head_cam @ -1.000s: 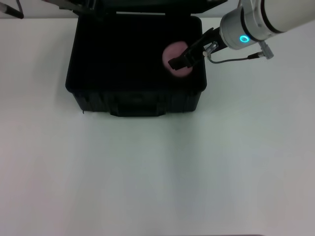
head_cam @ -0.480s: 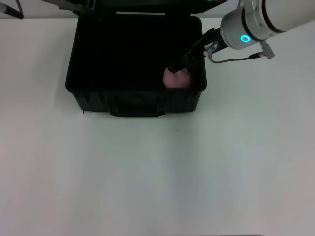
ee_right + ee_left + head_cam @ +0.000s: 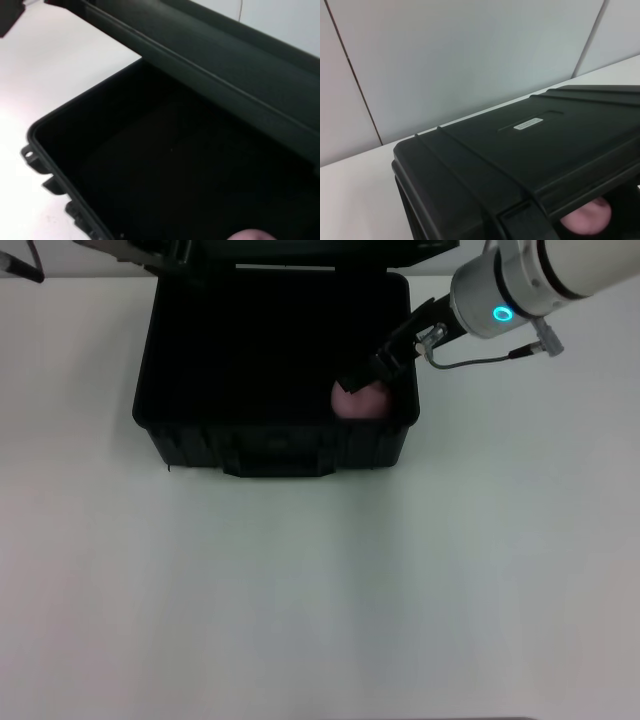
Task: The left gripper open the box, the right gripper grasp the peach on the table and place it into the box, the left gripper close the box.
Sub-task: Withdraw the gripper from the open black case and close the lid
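**Peach set inside box; lid not yet closed**

The box (image 3: 275, 370) is seen open on the white bench (image 3: 320, 590), lid raised at the far side. The peach (image 3: 360, 403) is found inside the box, in the near corner on the robot's right, close against the front wall. The right gripper (image 3: 360, 375) is reached in over the box's right rim and is poised just above the peach; whether contact is kept, and whether the gripper is wide or narrow, cannot be told. In the right wrist view only a sliver of peach (image 3: 250, 235) is shown beside the dark box floor.

The left gripper is seen at the top edge of the head view; its camera is held behind the lid (image 3: 540, 145), near the small white label (image 3: 527, 123), so it is judged to be stationed approx. at the lid's back.

Handling, as judged: the peach is light, soft, easily bruised and apt to roll; it would best be taken across its middle w/ gentle force. The box is stiff and the lid is best pushed at its outer edge.

Room: open bench lies on every side of the box except the far side. The right arm would need to be lifted clear of the right rim before the lid is brought down.
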Controlling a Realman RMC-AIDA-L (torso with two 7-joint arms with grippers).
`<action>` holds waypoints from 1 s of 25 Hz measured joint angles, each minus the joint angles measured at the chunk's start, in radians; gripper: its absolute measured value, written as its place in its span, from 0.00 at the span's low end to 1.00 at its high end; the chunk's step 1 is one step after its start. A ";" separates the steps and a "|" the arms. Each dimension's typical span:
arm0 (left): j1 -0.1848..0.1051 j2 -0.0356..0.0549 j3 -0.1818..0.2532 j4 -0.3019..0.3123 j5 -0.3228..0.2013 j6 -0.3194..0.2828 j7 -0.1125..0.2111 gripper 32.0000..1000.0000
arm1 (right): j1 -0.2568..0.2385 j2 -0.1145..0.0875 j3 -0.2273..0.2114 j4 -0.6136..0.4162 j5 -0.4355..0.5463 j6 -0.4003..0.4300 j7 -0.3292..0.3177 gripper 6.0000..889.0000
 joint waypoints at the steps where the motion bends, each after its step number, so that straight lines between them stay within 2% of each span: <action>1: 0.000 0.0001 0.000 0.000 0.000 0.000 0.000 0.37 | 0.000 0.000 0.000 -0.008 -0.001 0.013 0.007 0.96; 5: 0.001 0.0005 0.000 0.000 0.000 0.000 0.000 0.37 | 0.000 -0.007 0.000 -0.032 -0.005 0.083 0.036 0.96; 12: 0.007 0.0005 0.000 0.000 0.001 0.000 0.001 0.37 | -0.023 -0.050 0.008 -0.127 -0.007 0.200 0.093 0.96; 16: 0.012 0.0005 -0.001 0.000 0.001 0.000 0.002 0.37 | -0.038 -0.061 0.074 -0.177 -0.041 0.282 0.101 0.96; 20: 0.013 0.0005 0.000 0.000 0.002 0.000 0.002 0.37 | -0.041 -0.062 0.157 -0.214 -0.132 0.383 0.101 0.96; 25: 0.013 0.0005 0.000 0.000 0.002 0.000 0.003 0.38 | -0.034 -0.062 0.185 -0.236 -0.226 0.475 0.112 0.96</action>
